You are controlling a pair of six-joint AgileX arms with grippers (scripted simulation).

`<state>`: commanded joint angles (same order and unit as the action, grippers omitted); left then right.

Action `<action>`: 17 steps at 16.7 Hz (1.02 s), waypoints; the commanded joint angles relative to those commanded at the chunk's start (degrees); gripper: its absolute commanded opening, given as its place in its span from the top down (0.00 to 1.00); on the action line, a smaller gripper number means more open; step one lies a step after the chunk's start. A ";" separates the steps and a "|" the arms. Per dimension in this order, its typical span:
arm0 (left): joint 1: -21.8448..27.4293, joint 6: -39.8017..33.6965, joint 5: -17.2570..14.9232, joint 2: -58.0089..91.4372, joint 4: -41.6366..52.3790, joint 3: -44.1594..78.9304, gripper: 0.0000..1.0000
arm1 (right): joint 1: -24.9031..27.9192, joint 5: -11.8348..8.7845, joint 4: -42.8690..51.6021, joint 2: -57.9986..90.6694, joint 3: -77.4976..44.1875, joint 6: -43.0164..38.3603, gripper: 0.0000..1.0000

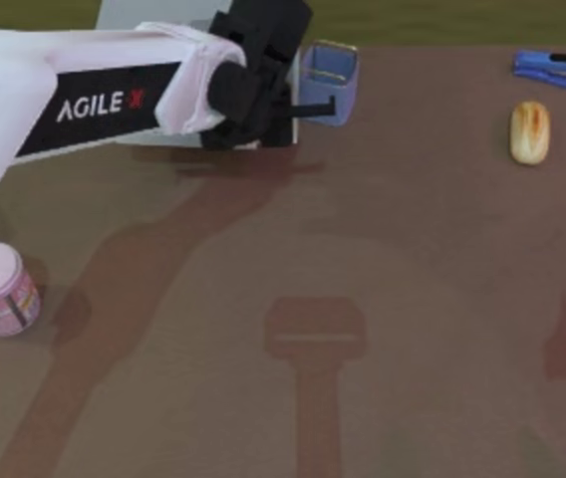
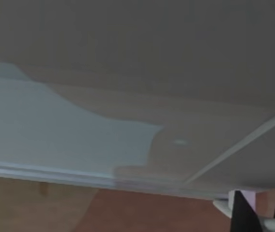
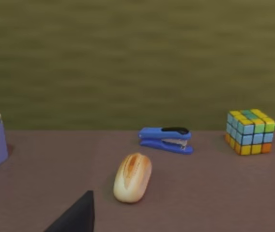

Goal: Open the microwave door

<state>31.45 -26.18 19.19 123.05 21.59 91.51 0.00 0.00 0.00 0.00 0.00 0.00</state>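
Look to the far left of the desk [image 1: 383,299] for the microwave [image 1: 143,15]: only a strip of its silver top visible from above, the rest hidden under the left arm. Judging by the left wrist view, filled almost wholly with a flat grey panel, probably the microwave door [image 2: 128,53] seen from very close, though hard to say for sure at this range. No clear gap between door and body visible in any view, so likely shut or at most barely cracked. By that reading, the approach done, the swing of the door not yet done.

Left tool [image 1: 263,110] right at the microwave's front, at its right end. Cannot tell whether apart, together, or clamped on anything. Next move calls for a firm catch on the door edge, then a pull along the hinge's arc.

Just right of the microwave, a small blue bin [image 1: 329,80], open-topped, with nothing seen inside. At the near left, a pink tub [image 1: 2,291], contents not visible. At the far right, well apart from the work: a blue stapler [image 1: 550,68], a bread roll [image 1: 529,131] just nearer, and a colour cube [image 3: 250,131] seen only from the right wrist.

Right tool [image 3: 77,217] idle near the right side, its state impossible to tell.
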 joint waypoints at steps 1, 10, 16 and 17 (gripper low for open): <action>0.00 0.00 0.00 0.00 0.00 0.00 1.00 | 0.00 0.00 0.00 0.00 0.00 0.00 0.00; -0.47 3.46 -2.49 -2.81 -2.88 -4.57 1.00 | 0.00 0.00 0.00 0.00 0.00 0.00 0.00; -0.49 3.51 -2.51 -2.83 -2.89 -4.64 1.00 | 0.00 0.00 0.00 0.00 0.00 0.00 0.00; -0.49 3.51 -2.51 -2.83 -2.89 -4.64 1.00 | 0.00 0.00 0.00 0.00 0.00 0.00 0.00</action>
<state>30.95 -22.67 16.68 120.23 18.69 86.87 0.00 0.00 0.00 0.00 0.00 0.00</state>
